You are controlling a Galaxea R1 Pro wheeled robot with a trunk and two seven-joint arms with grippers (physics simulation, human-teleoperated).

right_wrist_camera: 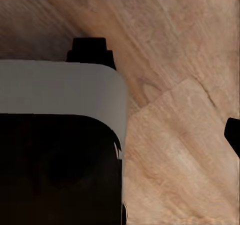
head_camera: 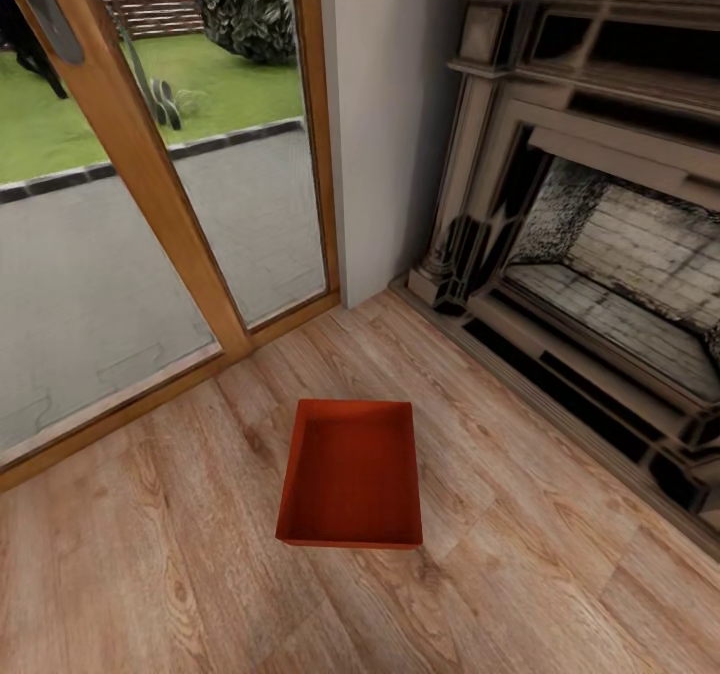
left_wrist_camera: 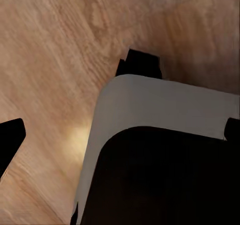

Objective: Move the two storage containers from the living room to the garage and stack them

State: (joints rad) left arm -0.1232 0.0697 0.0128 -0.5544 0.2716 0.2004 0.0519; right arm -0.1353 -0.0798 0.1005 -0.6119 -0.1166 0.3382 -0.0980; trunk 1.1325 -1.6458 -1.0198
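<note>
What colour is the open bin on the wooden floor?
Red-orange, plain inside and out; the storage container shows best in the head view.

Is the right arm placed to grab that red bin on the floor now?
Probably not yet: the storage container lies open-topped on bare wood floor with nothing around it, but the right wrist view faces floor beside the robot's base.

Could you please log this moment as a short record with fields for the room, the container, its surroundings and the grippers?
room: living room, light wood plank floor
container: one red-orange storage container, open top, empty, upright on the floor
second container: not seen
surroundings: fireplace ahead to the right, glass door ahead to the left
grippers: state cannot be told; wrist views look down at the planks past the robot's base
</note>
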